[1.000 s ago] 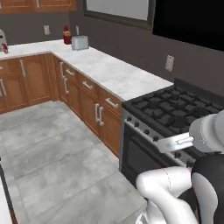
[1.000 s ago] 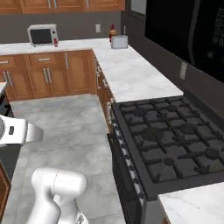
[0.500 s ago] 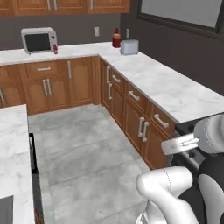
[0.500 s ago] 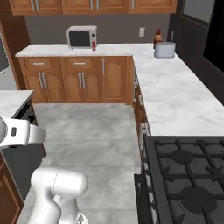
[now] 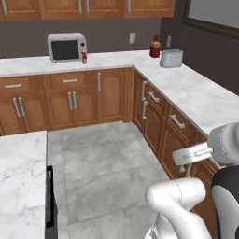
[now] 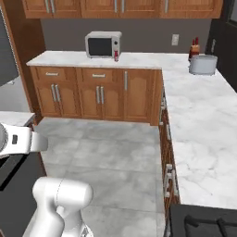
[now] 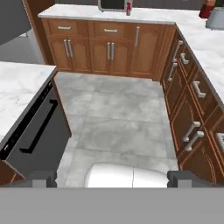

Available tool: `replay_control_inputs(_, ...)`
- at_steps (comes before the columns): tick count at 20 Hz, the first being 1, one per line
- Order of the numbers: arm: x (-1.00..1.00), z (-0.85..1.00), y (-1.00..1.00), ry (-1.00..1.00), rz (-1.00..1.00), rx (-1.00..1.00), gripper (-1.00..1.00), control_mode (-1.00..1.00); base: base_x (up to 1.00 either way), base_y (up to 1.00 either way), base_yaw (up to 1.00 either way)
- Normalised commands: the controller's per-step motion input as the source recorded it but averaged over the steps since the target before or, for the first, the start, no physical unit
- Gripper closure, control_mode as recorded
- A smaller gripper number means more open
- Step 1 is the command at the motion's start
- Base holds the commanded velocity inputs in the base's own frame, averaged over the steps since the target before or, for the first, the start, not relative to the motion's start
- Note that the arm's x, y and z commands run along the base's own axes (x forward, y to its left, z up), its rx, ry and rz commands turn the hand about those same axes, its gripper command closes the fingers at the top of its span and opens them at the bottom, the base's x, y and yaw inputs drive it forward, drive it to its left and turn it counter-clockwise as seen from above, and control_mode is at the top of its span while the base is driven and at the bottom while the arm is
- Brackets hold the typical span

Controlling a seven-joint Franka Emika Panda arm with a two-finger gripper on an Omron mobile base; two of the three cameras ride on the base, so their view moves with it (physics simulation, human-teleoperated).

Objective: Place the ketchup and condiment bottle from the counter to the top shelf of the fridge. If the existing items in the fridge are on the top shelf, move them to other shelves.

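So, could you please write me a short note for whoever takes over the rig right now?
Gripper: open, empty, above the kitchen floor.
Ketchup: on the counter, beside the microwave.
Condiment bottle: in the counter's corner, next to the toaster.
Done: neither bottle picked up yet.
Left: fetch both bottles, put them on the fridge's top shelf, and move any fruit there to another shelf.

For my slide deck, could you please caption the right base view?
Ketchup beside the microwave and condiment bottle behind the toaster, both on the counter.
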Motion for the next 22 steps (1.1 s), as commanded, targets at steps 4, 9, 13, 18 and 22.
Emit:
replay_control_inputs(4, 0.0, 0.0, 0.0, 0.0, 0.0, 0.0, -1.0, 1.0, 1.0, 0.1, 0.19)
replay_control_inputs(9, 0.0, 0.0, 0.0, 0.0, 0.0, 0.0, -1.0, 1.0, 1.0, 0.02, 0.11)
replay_control_inputs(13, 0.0, 0.0, 0.0, 0.0, 0.0, 0.0, -1.0, 1.0, 1.0, 0.0, 0.1)
replay_control_inputs(18, 0.0, 0.0, 0.0, 0.0, 0.0, 0.0, -1.0, 1.0, 1.0, 0.0, 0.09)
replay_control_inputs(22, 0.0, 0.0, 0.0, 0.0, 0.0, 0.0, -1.0, 1.0, 1.0, 0.0, 0.09)
